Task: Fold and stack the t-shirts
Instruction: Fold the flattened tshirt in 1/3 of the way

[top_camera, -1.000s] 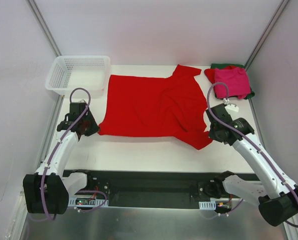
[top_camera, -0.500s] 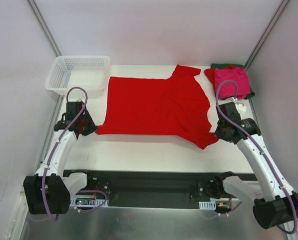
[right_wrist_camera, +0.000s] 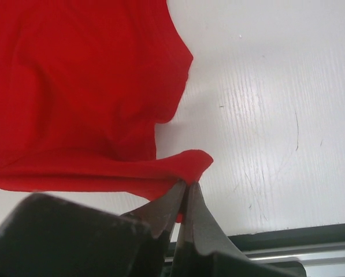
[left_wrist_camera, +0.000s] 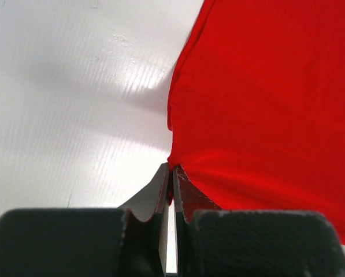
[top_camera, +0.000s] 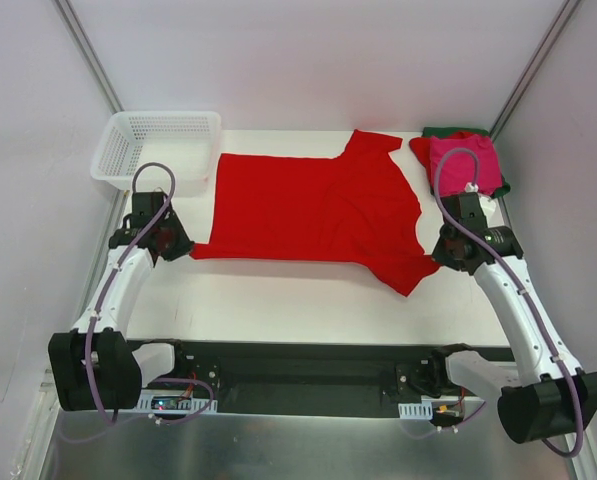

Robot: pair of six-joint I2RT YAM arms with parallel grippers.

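Observation:
A bright red t-shirt (top_camera: pixel 313 210) lies spread across the middle of the white table, stretched between both grippers. My left gripper (top_camera: pixel 185 249) is shut on its near left corner; the left wrist view shows red cloth (left_wrist_camera: pixel 264 115) pinched at the fingertips (left_wrist_camera: pixel 171 173). On the other side, my right gripper (top_camera: pixel 430 250) is shut on the shirt's right edge, and in the right wrist view a fold of cloth (right_wrist_camera: pixel 184 164) is clamped between the jaws (right_wrist_camera: pixel 185 187). At the back right corner a magenta-pink shirt (top_camera: pixel 465 163) lies on a dark green one (top_camera: pixel 446 132).
A white mesh basket (top_camera: pixel 158 147) stands at the back left corner. The table's near edge meets a black rail (top_camera: pixel 308 365) between the arm bases. Walls close in on the left and right sides.
Both grippers have drawn outward and toward the back, the left to the left and the right to the right. The red shirt has been pulled flatter and wider between them.

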